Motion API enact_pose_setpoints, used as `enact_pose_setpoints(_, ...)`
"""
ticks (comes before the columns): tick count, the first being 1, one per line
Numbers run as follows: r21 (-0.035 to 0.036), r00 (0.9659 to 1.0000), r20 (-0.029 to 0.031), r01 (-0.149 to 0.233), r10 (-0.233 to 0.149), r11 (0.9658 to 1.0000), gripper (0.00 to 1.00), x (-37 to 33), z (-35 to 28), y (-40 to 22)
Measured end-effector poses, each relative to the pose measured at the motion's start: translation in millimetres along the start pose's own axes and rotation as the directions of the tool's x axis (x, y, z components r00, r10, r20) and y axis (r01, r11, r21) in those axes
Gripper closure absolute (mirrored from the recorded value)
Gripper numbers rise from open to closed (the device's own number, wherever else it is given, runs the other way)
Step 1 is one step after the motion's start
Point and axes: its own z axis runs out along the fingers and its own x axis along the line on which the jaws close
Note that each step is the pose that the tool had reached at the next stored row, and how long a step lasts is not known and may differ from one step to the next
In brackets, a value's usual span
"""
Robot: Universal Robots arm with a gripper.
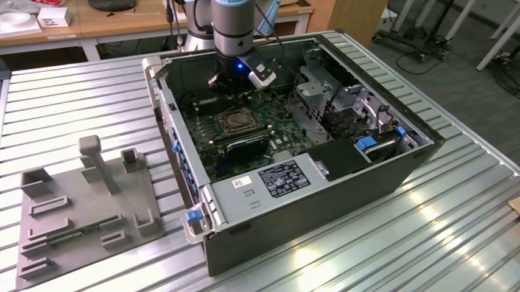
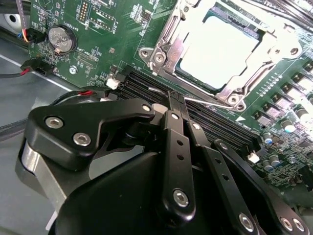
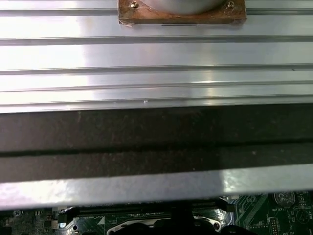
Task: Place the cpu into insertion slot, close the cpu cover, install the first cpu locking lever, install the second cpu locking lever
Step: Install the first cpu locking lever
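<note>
The cpu point(image 2: 220, 49) shows its pale grey face inside the insertion slot point(image 1: 235, 121) on the green motherboard. The cpu cover point(image 2: 164, 46), a silvery frame, lies down flat around it. A thin silvery locking lever point(image 2: 208, 102) runs along the socket's edge on the memory-slot side. My gripper point(image 2: 173, 100) has its black fingers point(image 2: 175, 147) shut together, with their tips right at that lever rod; I cannot tell whether they grip it. In the exterior view the gripper point(image 1: 233, 91) hangs inside the open computer case, just behind the socket.
Long black memory slots point(image 2: 225, 134) lie between the gripper and the socket. A coin battery point(image 2: 62, 38) sits on the board. The case's metal drive cage point(image 1: 325, 97) stands at the exterior view's right. A grey fixture plate point(image 1: 81, 207) rests on the ribbed aluminium table point(image 1: 422, 243).
</note>
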Motion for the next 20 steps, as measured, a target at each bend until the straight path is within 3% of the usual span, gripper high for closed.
enact_pose_setpoints(13, -0.0001, 1.0000, 0.0039, -0.001, 0.001, 1.0000, 0.89, 0.6, 0.8, 0.2)
enact_pose_setpoints(17, 0.0057, 0.9985, 0.0134, -0.053, 0.053, 0.9986, 0.89, 0.6, 1.1, 0.1)
enact_pose_setpoints(20, 0.0069, 0.9979, 0.0153, -0.063, 0.063, 0.9980, 0.89, 0.8, 1.1, 0.1)
